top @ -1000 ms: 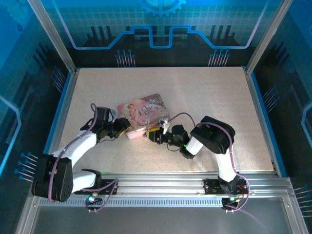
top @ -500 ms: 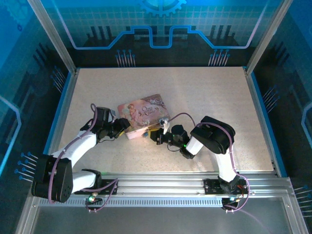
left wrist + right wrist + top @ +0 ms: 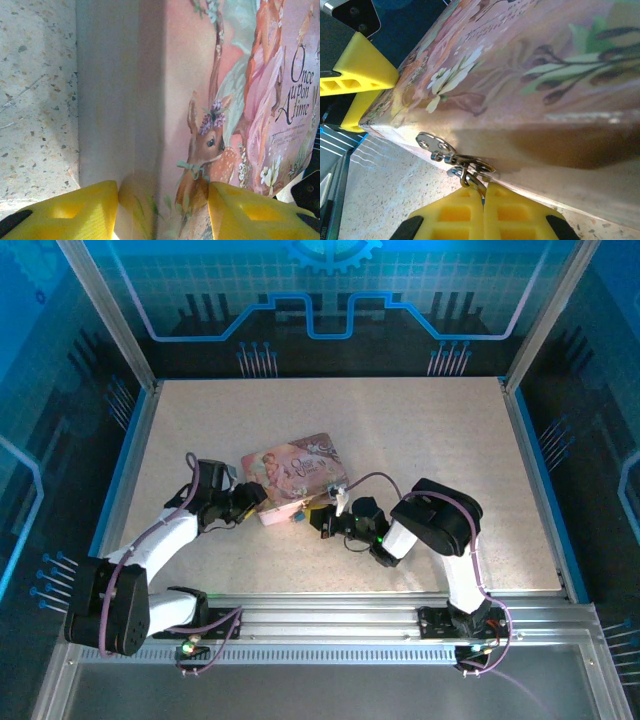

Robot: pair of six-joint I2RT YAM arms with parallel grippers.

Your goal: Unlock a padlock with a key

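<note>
The pink tin [image 3: 295, 468] lies mid-table, with a metal hasp [image 3: 440, 147] on its front wall. The padlock's thin shackle [image 3: 470, 177] hangs through that hasp. My right gripper [image 3: 484, 186] is shut on the padlock, its yellow fingers pressed together round the loop, and the padlock's body hangs below them. From above, the right gripper [image 3: 318, 515] sits at the tin's near edge. My left gripper [image 3: 162, 192] is shut on the tin [image 3: 225, 100], one finger on each side of its left corner. The key is hidden.
The left gripper's yellow fingers [image 3: 355, 75] show at the tin's far corner in the right wrist view. Speckled tabletop [image 3: 430, 450] lies bare to the right and behind the tin. Aluminium rails [image 3: 330, 615] run along the near edge, behind the arm bases.
The right gripper's fingers have come together on the padlock's shackle at the hasp. The left gripper and the tin have not moved.
</note>
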